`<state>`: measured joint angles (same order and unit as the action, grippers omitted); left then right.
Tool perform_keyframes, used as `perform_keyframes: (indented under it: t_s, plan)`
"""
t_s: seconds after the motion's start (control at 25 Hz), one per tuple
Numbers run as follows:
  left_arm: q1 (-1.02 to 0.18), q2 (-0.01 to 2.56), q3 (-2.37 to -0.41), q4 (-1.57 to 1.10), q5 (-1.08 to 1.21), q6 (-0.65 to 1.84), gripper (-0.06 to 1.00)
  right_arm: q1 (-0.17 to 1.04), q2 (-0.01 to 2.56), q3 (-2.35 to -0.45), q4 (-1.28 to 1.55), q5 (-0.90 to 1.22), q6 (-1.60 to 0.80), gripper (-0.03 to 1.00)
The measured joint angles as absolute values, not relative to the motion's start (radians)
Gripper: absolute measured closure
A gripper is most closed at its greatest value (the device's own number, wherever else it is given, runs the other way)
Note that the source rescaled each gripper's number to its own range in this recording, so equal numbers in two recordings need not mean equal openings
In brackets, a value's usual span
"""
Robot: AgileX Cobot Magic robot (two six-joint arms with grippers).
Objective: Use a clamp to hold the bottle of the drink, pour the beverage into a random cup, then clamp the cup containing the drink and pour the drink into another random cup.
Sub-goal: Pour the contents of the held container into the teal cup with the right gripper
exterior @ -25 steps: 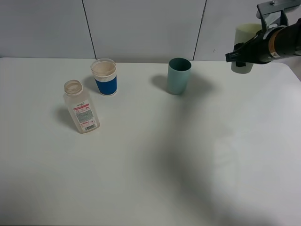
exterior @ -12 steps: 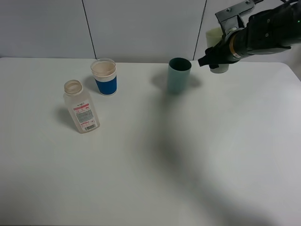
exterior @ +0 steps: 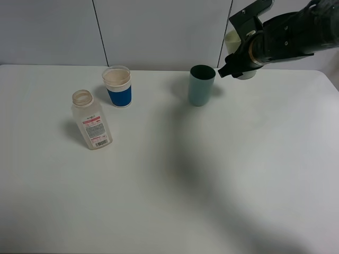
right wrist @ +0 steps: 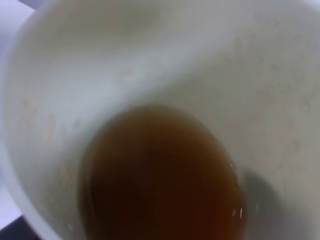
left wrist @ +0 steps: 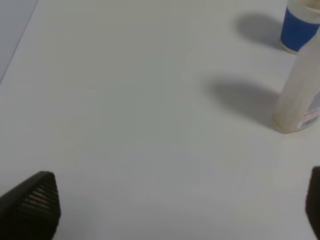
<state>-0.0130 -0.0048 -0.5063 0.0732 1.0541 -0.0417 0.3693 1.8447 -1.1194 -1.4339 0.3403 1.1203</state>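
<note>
Upper right of frame, R fingers (exterior: 229, 67) gripped yellow-green cup (exterior: 231, 40) of tea (right wrist: 160, 175) near teal cup (exterior: 202, 84); L fingers (left wrist: 35, 205) stood open. 2nd pour was due, I judged: needed tilt over teal rim.

The teal tumbler (exterior: 201, 85) stands upright, mouth open, on the white table (exterior: 212, 174). To its left stands a white cup with blue band (exterior: 118, 87). Further left and nearer the camera is an uncapped translucent bottle (exterior: 91, 120) with a white label. Just right of the teal tumbler, apart from it, the right gripper (exterior: 238, 61) clasps a pale yellow-green tumbler (exterior: 232, 42).
</note>
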Motion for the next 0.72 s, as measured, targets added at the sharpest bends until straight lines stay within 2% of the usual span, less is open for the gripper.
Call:
perform_keyframes:
  t_s: [0.72]
  plan:
    - [-0.013,-0.005,-0.506,0.074,1.054,-0.042,-0.06,0.475,1.903,-1.188,-1.481,0.532,1.097,0.97]
